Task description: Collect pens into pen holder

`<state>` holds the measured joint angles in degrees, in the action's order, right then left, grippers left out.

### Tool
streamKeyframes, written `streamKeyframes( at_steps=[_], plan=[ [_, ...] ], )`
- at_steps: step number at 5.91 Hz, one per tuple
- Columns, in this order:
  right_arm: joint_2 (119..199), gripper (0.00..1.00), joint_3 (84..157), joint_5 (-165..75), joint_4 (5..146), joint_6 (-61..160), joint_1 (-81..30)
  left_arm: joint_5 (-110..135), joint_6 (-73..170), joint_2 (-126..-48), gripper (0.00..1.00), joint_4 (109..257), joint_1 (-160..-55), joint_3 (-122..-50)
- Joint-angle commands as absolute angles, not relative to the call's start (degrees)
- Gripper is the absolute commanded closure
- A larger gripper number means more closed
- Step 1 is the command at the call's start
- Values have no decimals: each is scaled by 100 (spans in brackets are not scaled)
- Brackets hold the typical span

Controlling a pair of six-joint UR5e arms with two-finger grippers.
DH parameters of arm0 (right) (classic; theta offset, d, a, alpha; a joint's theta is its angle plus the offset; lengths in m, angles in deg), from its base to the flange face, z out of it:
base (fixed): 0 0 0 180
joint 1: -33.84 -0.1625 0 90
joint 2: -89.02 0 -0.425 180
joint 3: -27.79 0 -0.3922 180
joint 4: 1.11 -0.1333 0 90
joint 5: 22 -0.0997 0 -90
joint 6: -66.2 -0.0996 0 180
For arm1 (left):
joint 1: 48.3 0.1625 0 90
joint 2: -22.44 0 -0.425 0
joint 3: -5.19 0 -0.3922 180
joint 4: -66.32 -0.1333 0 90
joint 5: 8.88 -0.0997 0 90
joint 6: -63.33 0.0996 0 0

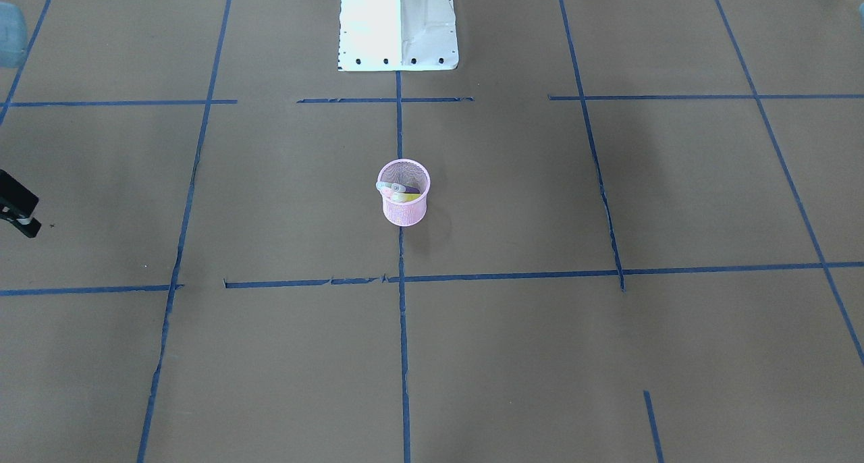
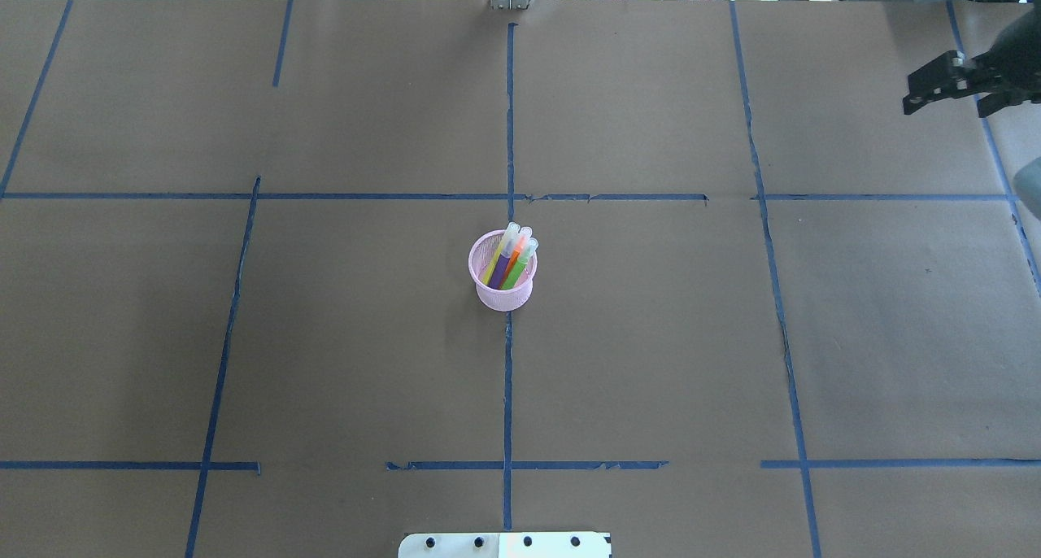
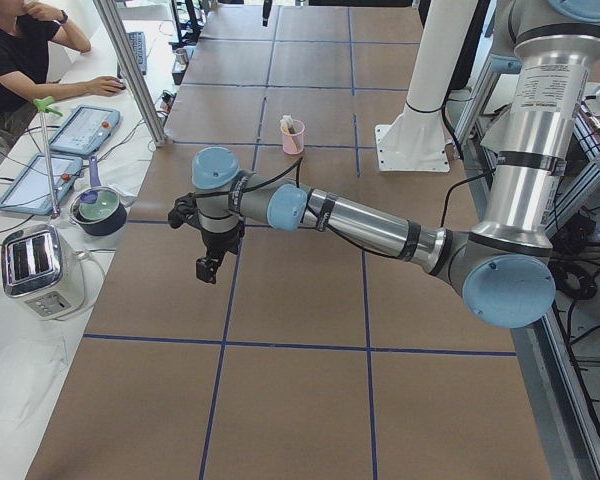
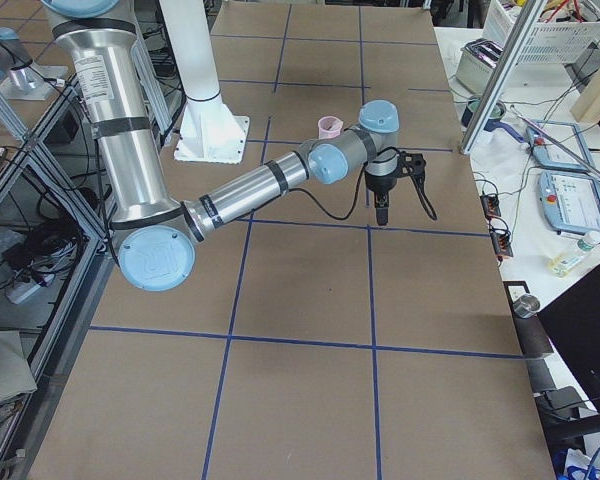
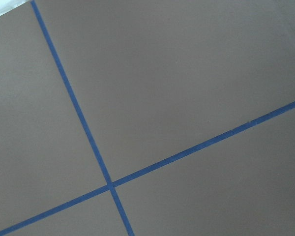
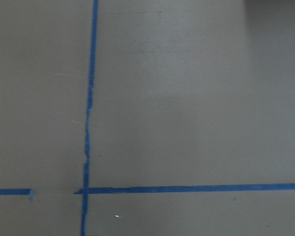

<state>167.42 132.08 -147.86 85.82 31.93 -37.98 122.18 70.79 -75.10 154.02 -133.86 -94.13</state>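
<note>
The pink mesh pen holder [image 2: 503, 291] [image 1: 403, 210] stands upright at the middle of the table, on the central tape line. Several pens [image 2: 511, 261] lean inside it with purple, orange, green and yellow barrels, their pale caps above the far rim. My right gripper [image 2: 915, 98] [image 1: 27, 228] hangs over the table's far right corner, well away from the cup. It is open. My left gripper [image 3: 206, 272] shows only in the exterior left view, near the table's left end, and I cannot tell its state. Both wrist views show only bare paper and tape.
Blue tape lines [image 2: 508, 379] cross the brown paper tabletop. The white robot base plate [image 1: 398, 24] sits at the near middle edge. Beyond the far edge are a toaster [image 3: 40, 265], control tablets [image 3: 80, 130] and a seated person [image 3: 20, 50].
</note>
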Motion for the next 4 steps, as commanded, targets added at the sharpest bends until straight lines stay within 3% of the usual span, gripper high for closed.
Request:
streamKeyframes(
  at_steps=[1,3,4],
  plan=[
    [17075,0,12619,-15152,8818,5322,-4548,12243,7028,-7459,0,14880,-13906,-9352],
    [17049,0,11441,-15744,8889,6932,-5209,12408,7010,-7311,0,14578,-14067,-9317],
    [17127,0,11402,-15744,8950,6945,-5377,12514,6636,-7292,0,14577,-14076,-9334]
  ],
)
